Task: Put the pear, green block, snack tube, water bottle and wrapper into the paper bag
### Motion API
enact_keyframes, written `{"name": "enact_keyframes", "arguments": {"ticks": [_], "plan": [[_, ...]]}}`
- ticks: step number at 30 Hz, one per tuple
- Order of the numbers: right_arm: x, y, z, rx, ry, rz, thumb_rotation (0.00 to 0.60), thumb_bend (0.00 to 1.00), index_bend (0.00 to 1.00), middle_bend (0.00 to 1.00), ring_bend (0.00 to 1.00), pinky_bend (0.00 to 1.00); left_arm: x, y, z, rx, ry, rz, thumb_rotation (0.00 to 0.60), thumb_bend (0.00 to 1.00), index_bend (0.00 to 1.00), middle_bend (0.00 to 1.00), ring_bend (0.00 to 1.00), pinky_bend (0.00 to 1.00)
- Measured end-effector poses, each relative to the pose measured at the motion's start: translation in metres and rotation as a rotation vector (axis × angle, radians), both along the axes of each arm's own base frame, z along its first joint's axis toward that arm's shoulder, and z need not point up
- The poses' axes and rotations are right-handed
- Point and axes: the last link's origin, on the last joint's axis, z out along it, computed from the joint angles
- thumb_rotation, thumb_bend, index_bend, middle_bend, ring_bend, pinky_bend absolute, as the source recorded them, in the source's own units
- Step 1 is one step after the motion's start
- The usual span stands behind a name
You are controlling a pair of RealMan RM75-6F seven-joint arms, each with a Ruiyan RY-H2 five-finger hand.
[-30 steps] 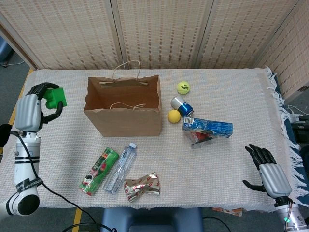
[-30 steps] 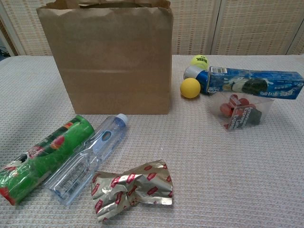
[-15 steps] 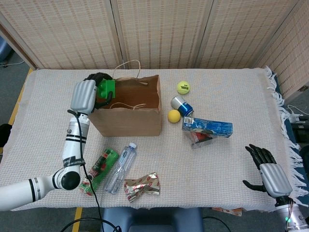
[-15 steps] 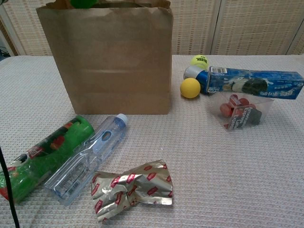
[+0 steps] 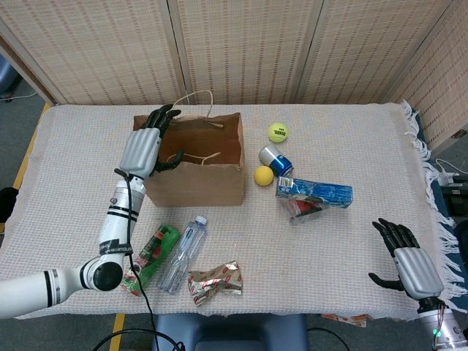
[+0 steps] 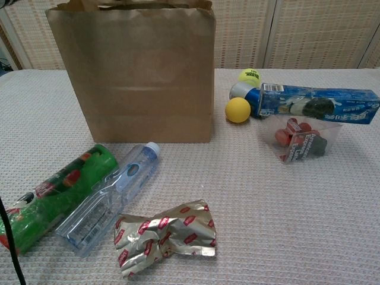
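The brown paper bag (image 5: pixel 212 186) stands open at the table's back left; in the chest view it (image 6: pixel 142 77) fills the upper left. My left hand (image 5: pixel 146 146) hovers over the bag's left rim with its fingers spread and nothing in them. No green block or pear shows in either view. In front of the bag lie the green snack tube (image 5: pixel 151 257) (image 6: pixel 53 196), the clear water bottle (image 5: pixel 183 252) (image 6: pixel 110 205) and the crumpled foil wrapper (image 5: pixel 216 281) (image 6: pixel 166 234). My right hand (image 5: pixel 409 259) hovers open at the near right edge.
Right of the bag sit a tennis ball (image 5: pixel 277 132), a can (image 5: pixel 274 159), a yellow ball (image 5: pixel 263 175), a blue box (image 5: pixel 314 193) and, under it, a clear tub (image 5: pixel 303 208) of red pieces. The cloth's fringed edge runs down the right side.
My left hand carried the green block from the far left to the bag's mouth, then spread its fingers; the block is gone from sight. The right hand stayed put.
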Motion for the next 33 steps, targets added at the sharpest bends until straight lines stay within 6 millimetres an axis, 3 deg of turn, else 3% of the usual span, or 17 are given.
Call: {"name": "enact_keyframes", "arguments": {"ticks": [3,5,10,15,19,24,26,29,31,33], "plan": [[-0.001,0.0,0.001,-0.007,-0.001,-0.001,0.6,0.06,0.0,0.0,0.0,0.0,-0.006,-0.007,0.008,0.018,-0.033,0.012,0.6,0.47,0.24,0.15,0.18,0.34],[-0.001,0.001,0.001,-0.008,0.0,-0.002,0.6,0.06,0.0,0.0,0.0,0.0,-0.014,-0.012,0.015,0.039,-0.053,0.022,0.6,0.51,0.37,0.3,0.32,0.46],[-0.001,0.001,0.001,-0.008,0.004,-0.002,0.6,0.06,0.0,0.0,0.0,0.0,-0.052,-0.036,0.038,0.109,-0.096,0.068,0.6,0.54,0.51,0.51,0.49,0.59],[-0.002,0.001,0.0,-0.007,0.01,-0.003,0.6,0.06,0.0,0.0,0.0,0.0,-0.108,-0.073,0.054,0.121,-0.103,0.162,0.6,0.56,0.53,0.55,0.51,0.6],[-0.001,0.002,-0.002,-0.005,0.02,0.0,0.6,0.06,0.0,0.0,0.0,0.0,-0.148,-0.108,0.055,0.092,-0.063,0.219,0.6,0.54,0.53,0.55,0.51,0.6],[-0.001,0.001,-0.003,-0.009,0.031,0.006,0.6,0.06,0.0,0.0,0.0,0.0,-0.181,-0.135,0.046,0.026,0.058,0.17,0.6,0.5,0.5,0.5,0.48,0.56],[-0.001,0.001,-0.004,-0.009,0.032,0.007,0.6,0.06,0.0,0.0,0.0,0.0,-0.193,-0.142,0.043,0.004,0.139,0.129,0.6,0.47,0.43,0.42,0.42,0.49],[-0.001,0.001,-0.004,-0.009,0.032,0.008,0.6,0.06,0.0,0.0,0.0,0.0,-0.211,-0.152,0.036,-0.043,0.308,0.034,0.6,0.4,0.19,0.18,0.19,0.3],[-0.001,0.001,-0.004,-0.009,0.031,0.008,0.6,0.06,0.0,0.0,0.0,0.0,-0.223,-0.157,0.032,-0.072,0.451,-0.055,0.6,0.38,0.08,0.06,0.07,0.2],[-0.001,0.001,-0.004,-0.008,0.031,0.009,0.6,0.06,0.0,0.0,0.0,0.0,-0.233,-0.16,0.03,-0.091,0.612,-0.162,0.6,0.37,0.03,0.01,0.01,0.13]]}}
